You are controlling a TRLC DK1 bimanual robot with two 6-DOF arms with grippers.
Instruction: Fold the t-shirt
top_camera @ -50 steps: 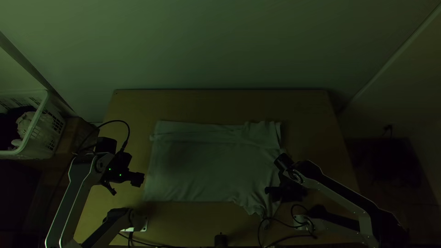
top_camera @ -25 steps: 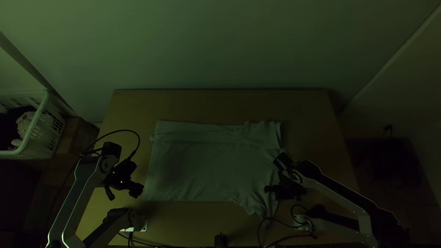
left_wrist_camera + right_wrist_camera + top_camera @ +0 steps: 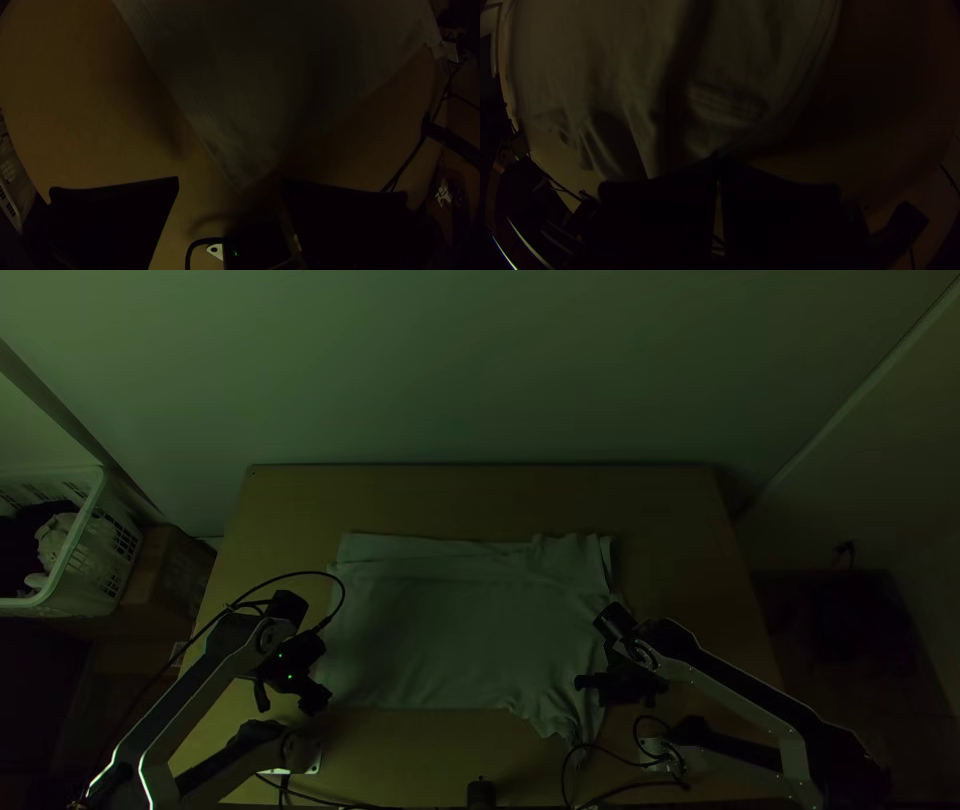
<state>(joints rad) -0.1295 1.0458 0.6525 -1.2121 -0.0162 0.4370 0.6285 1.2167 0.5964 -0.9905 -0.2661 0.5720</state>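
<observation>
So the t-shirt (image 3: 450, 640) was lying mostly flat in the middle of the wooden table (image 3: 480, 495), with what looked like a long folded band running along its far side and some wrinkles at the far right corner. The near right part was more bunched up, with a rumpled bit trailing toward the table's near edge, close to the loose black cables (image 3: 625, 784). Left gripper (image 3: 290, 704) was down by the shirt's near left corner, and its own wrist view had the fingers (image 3: 115, 215) spread well apart, grabbing nothing, with the corner pointing at the gap between them. Right gripper (image 3: 605, 690) was over at the shirt's right side, fingers (image 3: 660, 215) clenched so the tips met right at the cloth's edge. Honestly couldn't tell whether any fabric was pinched in there, it was too dark at the tips. As for writing, there were some pale markings (image 3: 8, 170) near the edge of the left wrist view that might have been print, but way too small to make out. Off to the left of the table sat a white plastic basket (image 3: 75, 582) with dark and light cloth inside, plus a brown box (image 3: 165, 570) right beside it.
</observation>
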